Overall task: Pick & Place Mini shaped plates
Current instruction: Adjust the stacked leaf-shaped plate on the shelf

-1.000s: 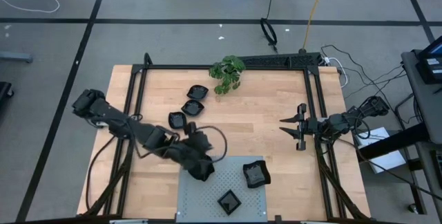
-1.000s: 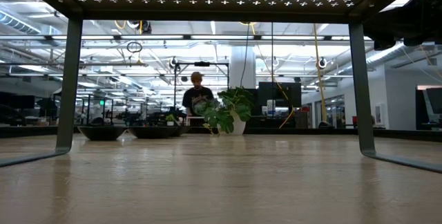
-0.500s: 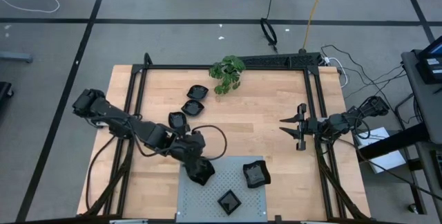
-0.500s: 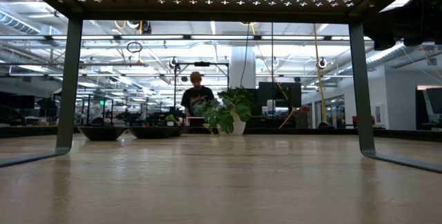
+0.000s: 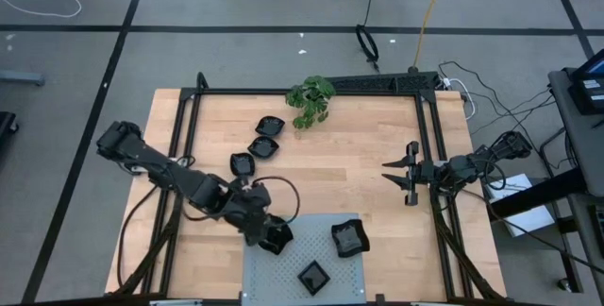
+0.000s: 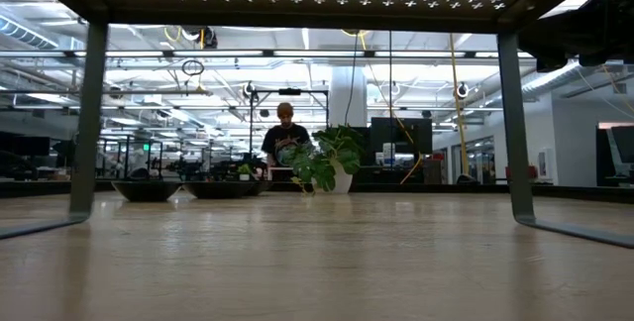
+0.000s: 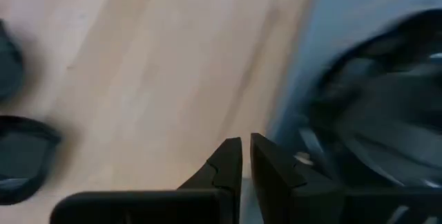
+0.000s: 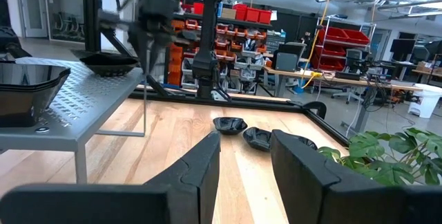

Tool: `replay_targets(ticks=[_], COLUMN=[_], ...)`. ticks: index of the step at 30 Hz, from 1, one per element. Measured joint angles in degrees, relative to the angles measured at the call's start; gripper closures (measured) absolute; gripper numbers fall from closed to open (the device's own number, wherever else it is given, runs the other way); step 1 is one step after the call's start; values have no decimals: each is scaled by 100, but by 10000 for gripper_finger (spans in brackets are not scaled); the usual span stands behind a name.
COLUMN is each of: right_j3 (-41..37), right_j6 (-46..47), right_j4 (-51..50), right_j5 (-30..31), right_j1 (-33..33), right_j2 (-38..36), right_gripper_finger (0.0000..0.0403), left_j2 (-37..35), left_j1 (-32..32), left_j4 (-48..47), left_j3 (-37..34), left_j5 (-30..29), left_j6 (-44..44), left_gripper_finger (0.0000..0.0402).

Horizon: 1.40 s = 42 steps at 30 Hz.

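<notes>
Wood counter (image 5: pixel 359 155), three plates (image 5: pixel 257 147) loose at 11 o'clock; my left hand (image 5: pixel 271 239) shut, empty, beside panel dish (image 5: pixel 276 240). Glossy, slippery, brittle: pinch the rim

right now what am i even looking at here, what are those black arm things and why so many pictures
These are two robot arms at a wooden table, filmed from above, from table height and from each wrist. Small black plates are being moved onto a grey perforated panel. Three plates wait on the wood by a plant; two lie on the panel. The left gripper, fingers shut, is at the panel's edge over a third plate; whether it grips it is unclear. The right gripper waits empty, slightly open.
</notes>
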Motion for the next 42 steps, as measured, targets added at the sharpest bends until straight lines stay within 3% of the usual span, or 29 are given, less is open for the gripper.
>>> replay_targets(ticks=[10,14,17,20,26,33,42], right_j3=[1,-1,-1,0,0,1,1], right_j6=[0,0,0,0,0,-1,0], right_j4=[0,0,0,-1,0,-1,0], right_j5=[1,1,1,-1,-1,1,-1], right_j1=[0,0,2,2,0,2,2], right_j2=[2,0,0,0,0,0,0], right_gripper_finger=[284,284,284,284,284,284,284], left_j2=[-916,-942,-879,-659,-102,117,121], left_j1=[-500,-741,-680,-621,-812,-1054,-1189], left_j4=[770,1626,1766,1831,2632,1906,625], left_j3=[157,156,160,144,144,266,435], left_j5=[-231,8,-4,-86,288,680,151], left_j6=[186,1069,975,931,1794,1905,2819], left_gripper_finger=[366,366,360,336,262,217,215])
